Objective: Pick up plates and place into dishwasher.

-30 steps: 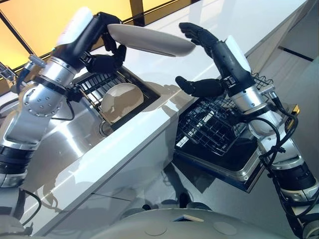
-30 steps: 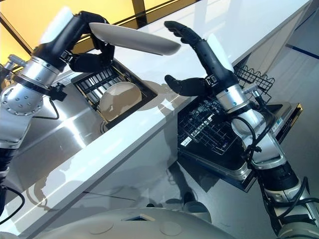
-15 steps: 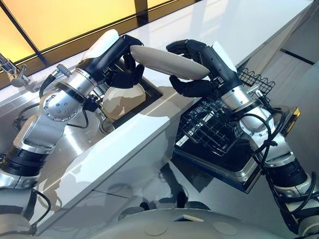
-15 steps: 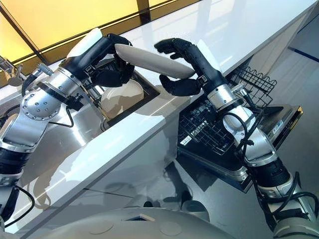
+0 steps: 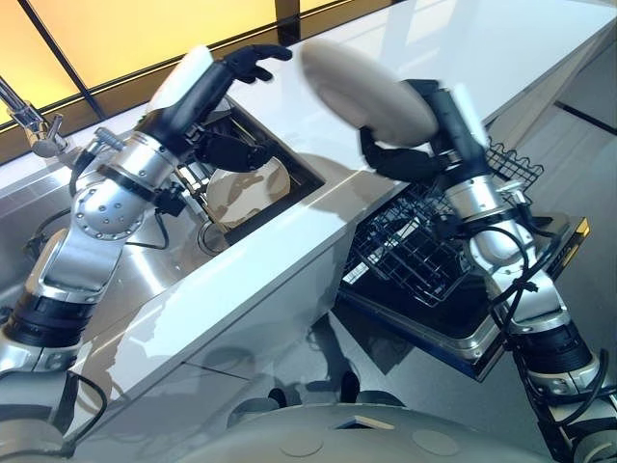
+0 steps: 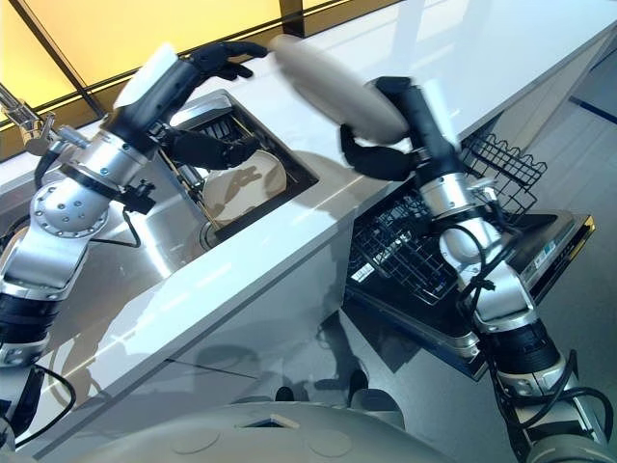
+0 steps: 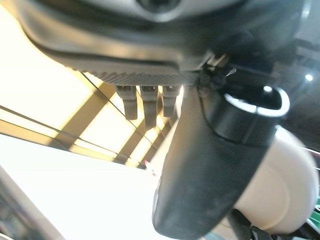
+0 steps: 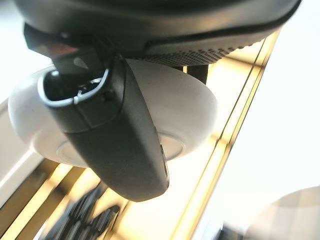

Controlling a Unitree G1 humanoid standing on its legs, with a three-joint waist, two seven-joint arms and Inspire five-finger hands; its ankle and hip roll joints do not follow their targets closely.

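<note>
1. The right hand (image 5: 405,159) is clamped on a cream plate (image 5: 371,92): its thumb (image 8: 115,135) lies across the plate's underside, and the fingers wrap the far face, hidden behind the plate.
2. The plate is in the air, tilted steeply on edge, above the white counter (image 5: 289,260) and up toward 11 o'clock from the dishwasher rack (image 5: 424,241).
3. The right forearm rises from the 5 o'clock corner of the head views, passes over the rack, and ends with the hand raised at the counter's edge.
4. The left hand (image 5: 236,68) holds nothing. Its fingers (image 5: 260,53) reach out nearly straight toward 3 o'clock and its thumb (image 5: 231,152) hangs well apart below them, over the sink (image 5: 294,174).
5. A clear gap separates the left fingertips from the rim of the held plate.
6. The left arm comes in from 8 o'clock, bent at the elbow, with the wrist lifted above the sink.
7. A second plate (image 5: 246,188) sits inside the sink, below the left hand's thumb.
8. The wire rack is pulled out on the open dishwasher door (image 5: 463,333), at 4 o'clock from the sink.
9. A faucet (image 5: 29,121) stands at the far 9 o'clock side, behind the left arm.
</note>
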